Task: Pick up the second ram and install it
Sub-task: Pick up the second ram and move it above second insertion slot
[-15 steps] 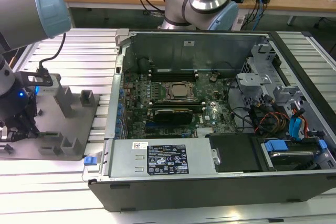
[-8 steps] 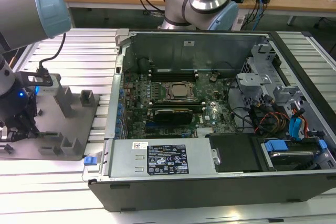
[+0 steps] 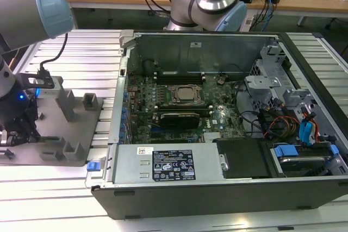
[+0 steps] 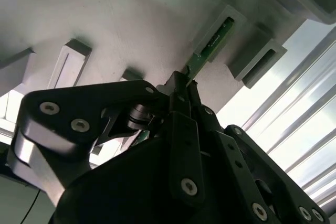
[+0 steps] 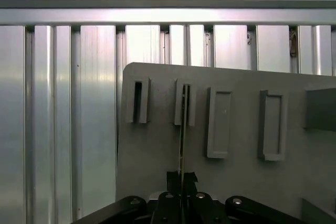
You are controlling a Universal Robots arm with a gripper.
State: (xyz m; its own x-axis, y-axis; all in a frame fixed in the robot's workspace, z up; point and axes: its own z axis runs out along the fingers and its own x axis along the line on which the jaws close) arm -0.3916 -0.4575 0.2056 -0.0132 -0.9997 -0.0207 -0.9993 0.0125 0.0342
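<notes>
The second ram (image 4: 213, 41) is a thin green stick standing on edge in a slot of the grey fixture plate (image 4: 131, 19). In the first wrist view I see it edge-on as a pale line (image 5: 182, 124) running from the slot down to my fingers. My gripper (image 5: 181, 178) is shut on its near end, the black fingertips (image 4: 178, 85) pinching the board from both sides. In the exterior view the gripper (image 3: 19, 131) hangs over the fixture plate (image 3: 81, 129) at the far left, well apart from the motherboard (image 3: 179, 104).
An open computer case (image 3: 217, 188) lies at the middle and right of the exterior view, with a processor socket (image 3: 182, 95), power supply (image 3: 168, 164), drive cage (image 3: 272, 74) and loose cables (image 3: 283, 123). Upright posts (image 3: 68, 101) rise from the fixture plate. Ribbed aluminium table (image 5: 68, 103) surrounds it.
</notes>
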